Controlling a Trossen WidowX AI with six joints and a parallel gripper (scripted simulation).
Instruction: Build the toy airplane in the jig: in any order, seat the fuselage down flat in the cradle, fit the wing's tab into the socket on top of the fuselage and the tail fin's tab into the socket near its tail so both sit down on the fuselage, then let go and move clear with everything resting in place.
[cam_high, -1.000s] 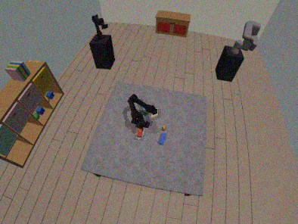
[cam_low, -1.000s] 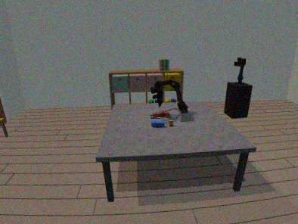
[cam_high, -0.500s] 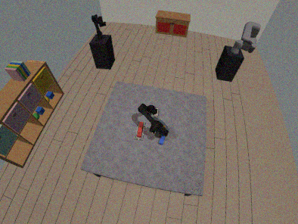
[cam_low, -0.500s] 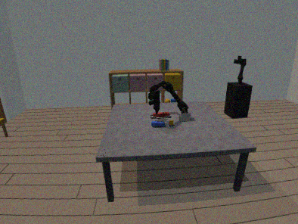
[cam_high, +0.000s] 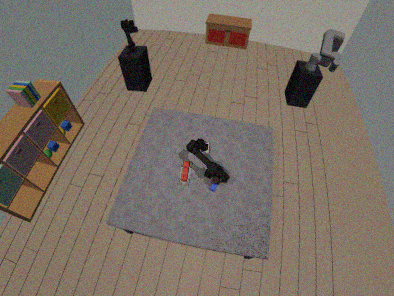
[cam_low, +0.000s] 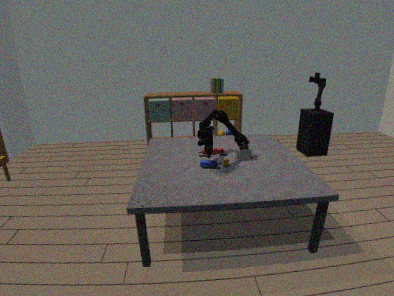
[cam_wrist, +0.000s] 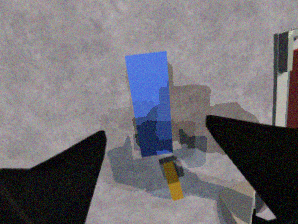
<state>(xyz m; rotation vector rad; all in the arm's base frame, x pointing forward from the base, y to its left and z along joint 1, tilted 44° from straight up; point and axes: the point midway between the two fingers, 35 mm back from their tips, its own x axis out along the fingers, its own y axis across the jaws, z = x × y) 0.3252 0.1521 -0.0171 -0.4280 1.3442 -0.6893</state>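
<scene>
The red fuselage (cam_high: 185, 171) (cam_low: 216, 151) lies in the pale cradle; its edge (cam_wrist: 294, 95) shows at the right of the wrist view, beside the cradle's wall (cam_wrist: 281, 85). Its two sockets are out of the wrist view. The blue wing (cam_high: 213, 187) (cam_low: 208, 164) (cam_wrist: 147, 85) lies on the table, apart from the cradle. The small orange tail fin (cam_low: 226, 163) (cam_wrist: 176, 191), with a dark end piece, lies on the table close to the wing's near end; the arm hides it in the top view. My gripper (cam_high: 215, 182) (cam_low: 209, 156) (cam_wrist: 156, 127) is open and empty above the wing.
The grey table (cam_high: 150, 200) (cam_low: 170, 190) carries the parts and my arm's pale base (cam_low: 244, 154). A shelf (cam_high: 37, 200) (cam_low: 194, 94) stands beyond the table. Two black pedestals (cam_high: 136, 70) (cam_high: 302, 85) with other arms stand away from it.
</scene>
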